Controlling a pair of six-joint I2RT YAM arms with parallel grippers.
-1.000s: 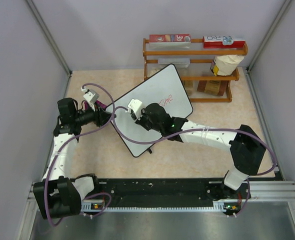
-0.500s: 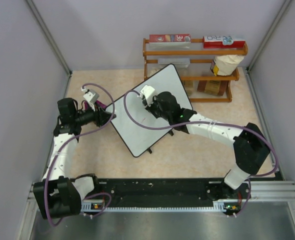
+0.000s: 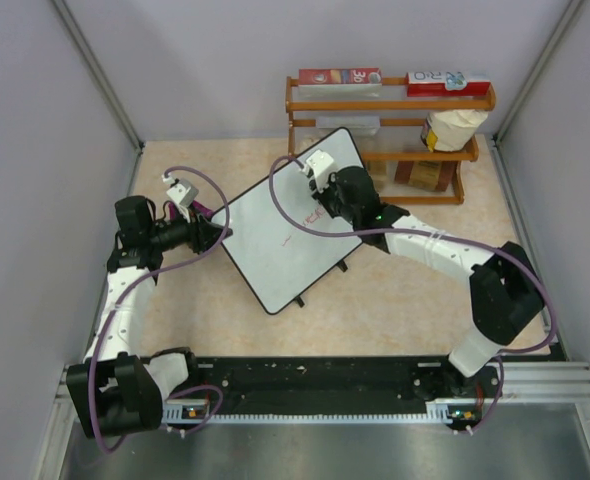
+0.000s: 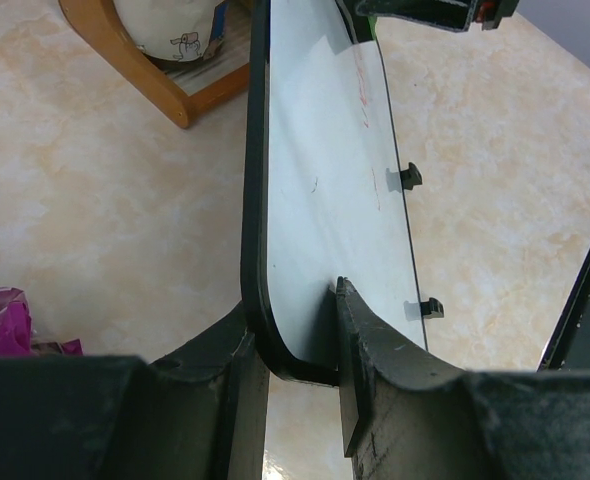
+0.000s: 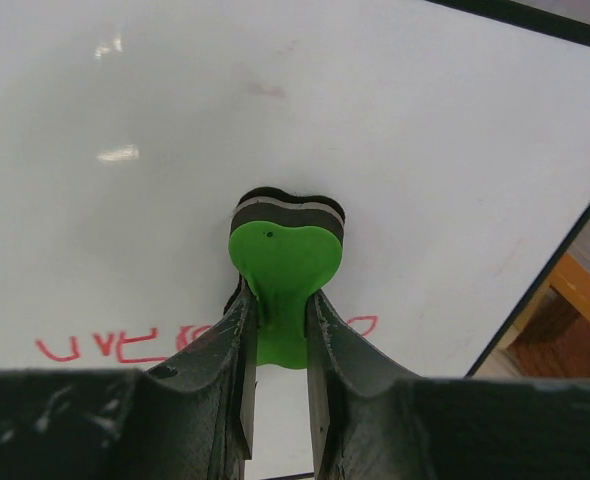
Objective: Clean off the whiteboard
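The whiteboard (image 3: 275, 250) lies slantwise on the table, white with a thin black frame. My left gripper (image 3: 211, 235) is shut on its left corner; the left wrist view shows the board (image 4: 315, 200) edge-on with my left gripper (image 4: 297, 350) clamped on that corner. My right gripper (image 3: 332, 193) is over the board's far end. In the right wrist view my right gripper (image 5: 278, 335) is shut on a green eraser (image 5: 285, 255) whose dark pad presses on the board (image 5: 395, 130). Red handwriting (image 5: 105, 345) shows just behind the eraser. Faint red marks (image 3: 303, 216) show in the top view.
A wooden rack (image 3: 390, 100) with boxes and a bag stands just behind the board's far corner, close to my right gripper. Its foot (image 4: 125, 50) shows in the left wrist view, as do a purple packet (image 4: 0, 315) and the board's small black feet (image 4: 410, 178).
My right gripper has slid with the eraser from the board's middle up towards its far corner. The left gripper and the board have not moved.
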